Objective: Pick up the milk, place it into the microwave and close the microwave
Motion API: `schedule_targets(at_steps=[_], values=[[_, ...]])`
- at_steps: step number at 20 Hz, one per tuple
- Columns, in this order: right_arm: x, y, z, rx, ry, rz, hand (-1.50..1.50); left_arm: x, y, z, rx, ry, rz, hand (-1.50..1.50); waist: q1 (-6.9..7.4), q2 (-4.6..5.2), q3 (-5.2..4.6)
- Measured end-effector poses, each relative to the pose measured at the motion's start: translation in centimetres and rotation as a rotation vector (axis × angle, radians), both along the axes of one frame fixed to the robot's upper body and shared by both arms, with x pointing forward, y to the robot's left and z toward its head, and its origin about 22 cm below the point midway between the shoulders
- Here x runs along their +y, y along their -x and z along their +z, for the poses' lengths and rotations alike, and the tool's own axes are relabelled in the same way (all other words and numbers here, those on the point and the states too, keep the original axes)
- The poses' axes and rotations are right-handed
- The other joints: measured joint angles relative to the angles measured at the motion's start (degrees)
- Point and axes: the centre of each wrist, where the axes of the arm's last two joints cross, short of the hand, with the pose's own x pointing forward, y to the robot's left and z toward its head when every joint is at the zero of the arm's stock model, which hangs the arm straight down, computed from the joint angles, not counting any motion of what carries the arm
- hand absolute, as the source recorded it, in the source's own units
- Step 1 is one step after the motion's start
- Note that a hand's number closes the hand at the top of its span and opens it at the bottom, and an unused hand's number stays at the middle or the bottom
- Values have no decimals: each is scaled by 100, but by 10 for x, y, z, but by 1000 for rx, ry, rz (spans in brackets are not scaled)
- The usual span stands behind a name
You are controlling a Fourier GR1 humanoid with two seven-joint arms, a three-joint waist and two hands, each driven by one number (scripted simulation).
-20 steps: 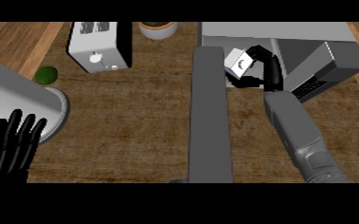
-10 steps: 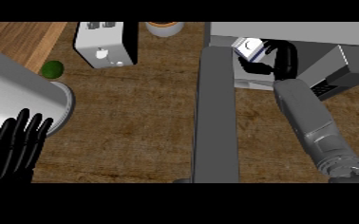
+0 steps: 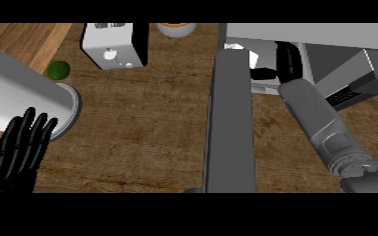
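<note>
The left hand (image 3: 22,145) rests open, fingers up, at the lower left edge beside one grey cylinder (image 3: 33,100). One round green fruit (image 3: 58,70), one boxy white toaster (image 3: 114,50), then open wood-grain counter (image 3: 148,130). One flat grey microwave door (image 3: 230,120) stands open; inside the microwave (image 3: 310,32), the right hand (image 3: 288,62) is open beside the white milk (image 3: 249,56).

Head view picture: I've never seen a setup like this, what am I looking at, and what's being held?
This is seen from a humanoid robot's head, looking steeply down at a wooden counter. The grey forearms ending in black hands are its own. The right hand reaches into the open microwave, no longer holding the white milk carton, which the door partly hides. The long grey slab is the microwave door, swung open. The left hand rests open at the lower left. Also there: a white toaster, a green fruit and a round container.
</note>
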Motion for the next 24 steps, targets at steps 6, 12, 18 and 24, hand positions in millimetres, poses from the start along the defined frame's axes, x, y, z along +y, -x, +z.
schedule_targets(at_steps=[6,12,18,24], values=[[17,-4,5,10,-20,24,-150,-2,-2,0,-1,-6,-5,-150,-27,-18,0],[19,-6,8,-10,-53,-22,-150,-5,4,1,0,-20,-4,-150,-65,-42,-2],[2,-8,13,-50,-70,-64,-150,-7,11,-1,10,-31,-8,-150,-116,-66,-4],[-9,-6,14,-101,-79,-88,-150,-15,10,-5,11,-29,-7,-150,-176,-77,-3]])
